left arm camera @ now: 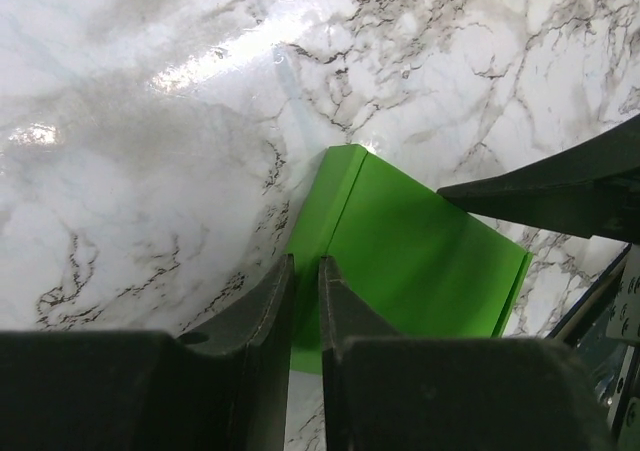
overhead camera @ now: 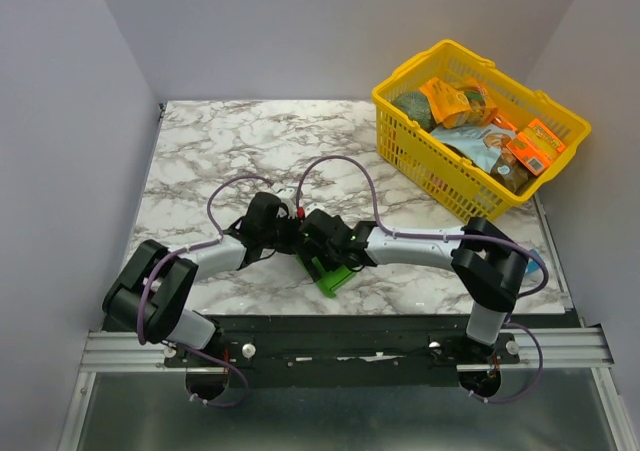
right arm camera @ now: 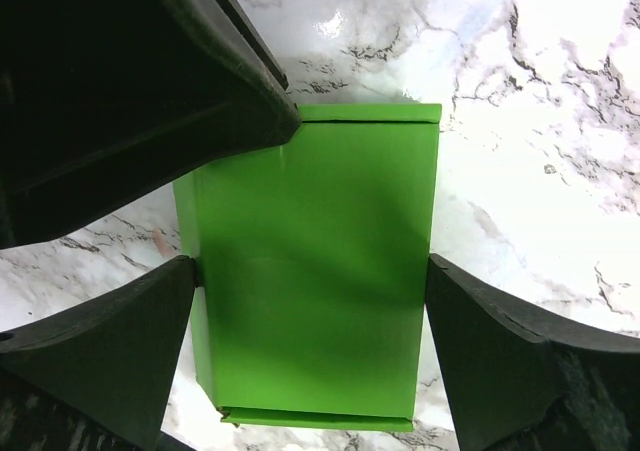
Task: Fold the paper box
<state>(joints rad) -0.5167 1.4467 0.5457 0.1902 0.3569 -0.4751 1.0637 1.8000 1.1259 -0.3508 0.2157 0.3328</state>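
Green paper box point(right arm camera: 315, 271) by the marble counter's point(overhead camera: 250, 141) near edge, right pincer point(right arm camera: 310, 263) open astride its two sides, left pincer point(left arm camera: 305, 276) narrowed almost shut at its corner.

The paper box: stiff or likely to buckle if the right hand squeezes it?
Probably light and flexible: the paper box is thin creased card. With the right hand straddling its sides, a hard squeeze would likely bow the panel. Flat-faced on the marble table, it should slide, not roll.
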